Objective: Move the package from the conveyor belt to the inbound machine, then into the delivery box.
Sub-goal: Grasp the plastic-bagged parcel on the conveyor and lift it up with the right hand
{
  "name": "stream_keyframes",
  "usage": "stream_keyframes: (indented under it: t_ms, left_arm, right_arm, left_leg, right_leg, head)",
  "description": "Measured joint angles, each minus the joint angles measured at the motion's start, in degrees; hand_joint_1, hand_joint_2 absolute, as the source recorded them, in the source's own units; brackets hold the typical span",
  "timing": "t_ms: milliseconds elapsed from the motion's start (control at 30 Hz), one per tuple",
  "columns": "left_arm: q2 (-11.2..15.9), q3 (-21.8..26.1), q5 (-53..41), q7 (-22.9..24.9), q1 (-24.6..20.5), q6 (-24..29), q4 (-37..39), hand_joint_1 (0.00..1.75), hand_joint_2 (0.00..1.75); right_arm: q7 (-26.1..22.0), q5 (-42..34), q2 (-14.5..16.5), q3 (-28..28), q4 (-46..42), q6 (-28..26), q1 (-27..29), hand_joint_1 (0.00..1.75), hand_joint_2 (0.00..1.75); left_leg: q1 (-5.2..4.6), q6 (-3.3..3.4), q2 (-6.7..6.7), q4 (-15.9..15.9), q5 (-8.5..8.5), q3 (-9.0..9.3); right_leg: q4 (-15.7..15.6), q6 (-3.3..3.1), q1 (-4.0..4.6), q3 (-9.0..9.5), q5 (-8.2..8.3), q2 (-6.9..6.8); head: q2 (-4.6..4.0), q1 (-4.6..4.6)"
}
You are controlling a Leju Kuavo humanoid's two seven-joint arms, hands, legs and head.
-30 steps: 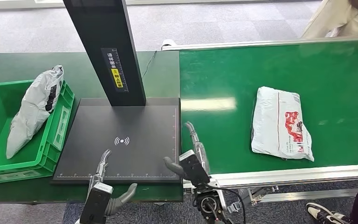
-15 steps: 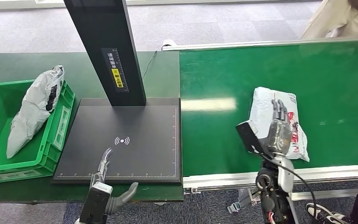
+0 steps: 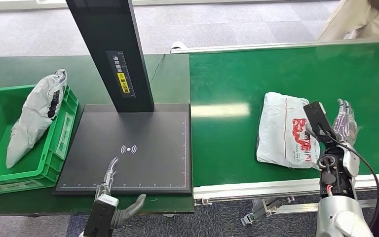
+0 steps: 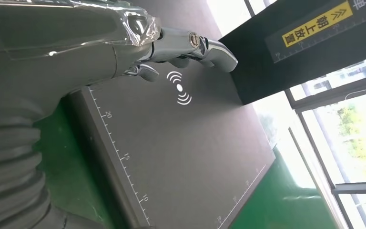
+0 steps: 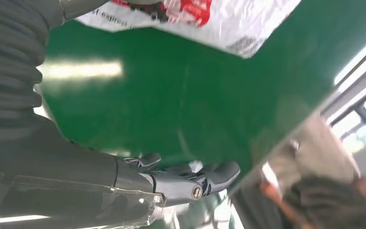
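Nearest the robot, its left hand (image 3: 109, 197) waits low at the front edge of the inbound machine (image 3: 128, 163), fingers loosely spread and holding nothing; in the left wrist view the fingertips (image 4: 214, 47) hover just above the dark scan plate.

Further out on the right, the right hand (image 3: 344, 122) is raised above the conveyor belt (image 3: 227, 138), just beside the far-right edge of the package (image 3: 284, 131). Its fingers look parted and empty, apart from the bag as far as I can tell. The package lies flat on the green belt, a white plastic mailer with red print, near the front rail.

To do this step well, I'd say the hand should come down over the mailer's right side and gather a good fold of the slack film rather than pinching a corner, since a thin bag like this will likely sag and slip.

Off to the left, a green delivery box (image 3: 0, 168) on the desk (image 3: 79, 69) already has a grey bag (image 3: 37, 116) leaning in it. A person (image 3: 355, 19) stands beyond the belt.
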Motion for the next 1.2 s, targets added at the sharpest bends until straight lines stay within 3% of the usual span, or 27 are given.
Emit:
stream_keyframes:
  t_ms: [267,433,600,933,1200]
  left_arm:
    - [0.3,0.0,0.1,-0.2,0.3,0.0,0.0,0.00,1.75]
    - [0.7,0.2,0.5,-0.5,1.6,-1.0,-0.6,0.00,1.75]
    - [1.3,0.9,0.8,-0.7,2.5,-1.7,-1.1,0.00,1.75]
    - [2.0,2.3,1.2,-0.4,2.5,-2.3,-1.7,0.00,1.75]
    - [2.0,1.9,1.9,0.1,1.8,-1.5,-1.5,0.00,1.75]
  right_arm:
    - [-8.2,0.4,-0.3,-2.2,6.1,10.0,-2.7,0.00,1.75]
    - [-8.8,3.2,0.5,-0.9,8.4,14.8,-2.8,0.00,1.75]
    - [-3.0,7.3,1.5,1.9,10.4,16.8,-4.1,0.00,1.75]
    - [15.1,16.8,2.3,9.9,13.7,26.2,-8.2,0.00,1.75]
    - [19.4,19.8,2.2,13.4,14.9,29.6,-8.6,0.00,1.75]
  left_leg:
    - [0.04,0.00,-0.02,0.0,0.00,-0.02]
    - [0.04,0.00,-0.02,0.0,0.00,-0.05]
    - [0.03,0.00,-0.02,0.0,0.01,-0.06]
    - [0.03,0.01,-0.03,0.0,0.05,0.01]
    - [0.02,0.02,-0.03,0.0,0.04,0.02]
  right_leg:
    - [0.0,0.00,0.03,0.00,-0.01,-0.01]
    - [0.0,0.00,0.03,0.00,-0.01,-0.01]
    - [0.0,0.00,0.02,0.00,-0.01,-0.01]
    - [0.0,0.00,0.03,-0.01,0.00,-0.02]
    - [0.0,0.00,0.02,-0.02,0.00,-0.02]
  head:
    - [0.00,0.01]
    - [-0.01,0.01]
    - [-0.01,0.01]
    - [0.00,0.01]
    - [-0.01,0.01]
